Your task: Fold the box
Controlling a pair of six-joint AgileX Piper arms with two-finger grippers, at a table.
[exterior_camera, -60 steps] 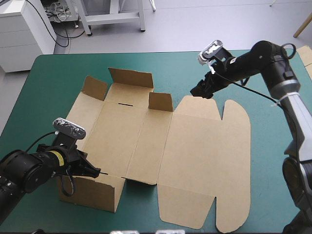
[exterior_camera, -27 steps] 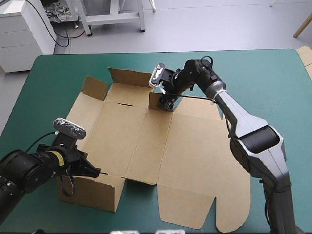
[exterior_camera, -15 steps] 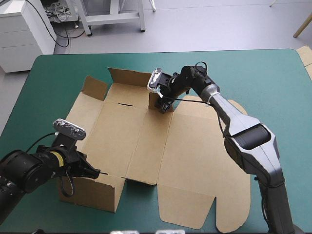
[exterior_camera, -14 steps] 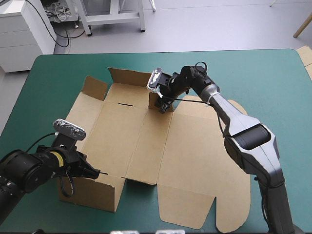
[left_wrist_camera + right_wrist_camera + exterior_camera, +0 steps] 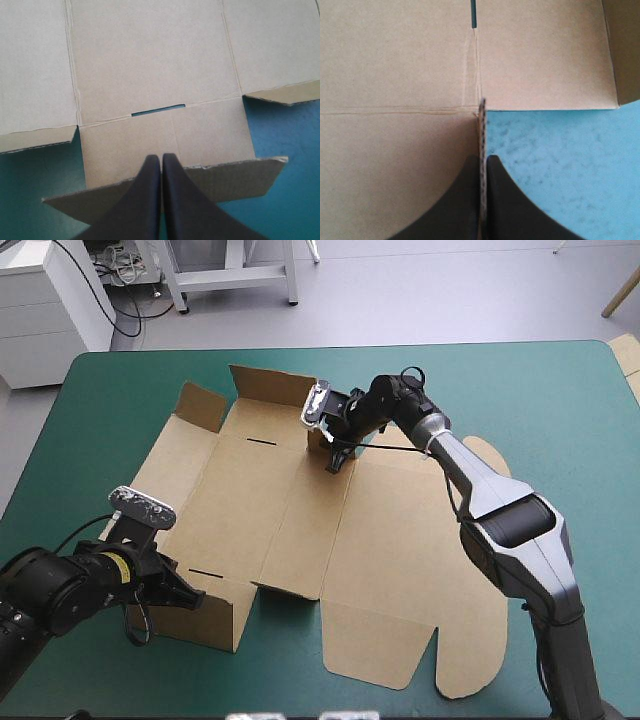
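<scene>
Two tools are each clamped on the box, which lies across the middle of the teal-green surface, long axis running left to right. At the left, our left tool pinches the raised near wall, fingers all but meeting. Farther right, our right tool nips an upright flap on the far side, board edge-on between its fingers. Rightmost, the lid panel lies flat. We judge bare cover beyond the far edge and at the right leaves room to swing walls up.
</scene>
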